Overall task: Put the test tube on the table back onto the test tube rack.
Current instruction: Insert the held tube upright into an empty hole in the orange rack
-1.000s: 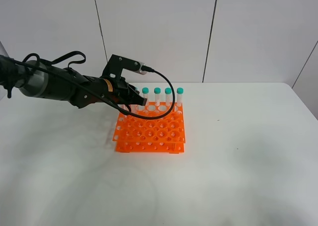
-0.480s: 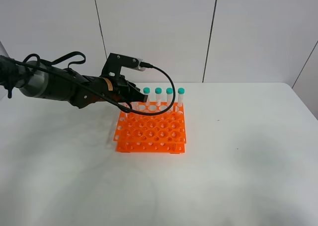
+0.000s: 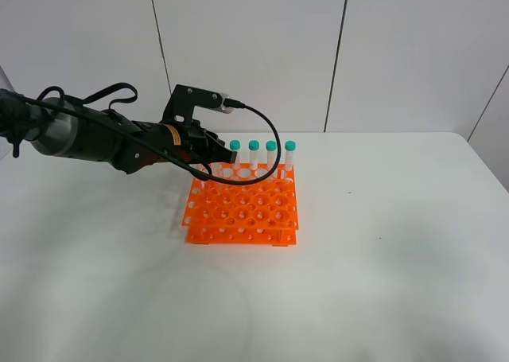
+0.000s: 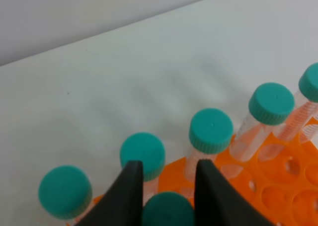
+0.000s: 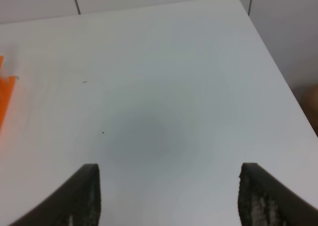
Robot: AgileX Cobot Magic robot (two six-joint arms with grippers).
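Observation:
The orange test tube rack stands on the white table. Several teal-capped tubes stand in its back row. My left gripper hangs over the rack's back left corner. In the left wrist view its two black fingers press on either side of the teal cap of the test tube, held upright just in front of the back-row tubes. I cannot tell how deep its tip sits in the rack. My right gripper is open and empty above bare table.
The rack's front rows of holes hold nothing. The table's right edge and rounded corner show in the right wrist view, with the rack's orange edge at the side. A white panelled wall stands behind the table.
My left gripper has shifted slightly up and left at the rack's back left corner. The back-row tubes and rack have moved a few pixels to the right.

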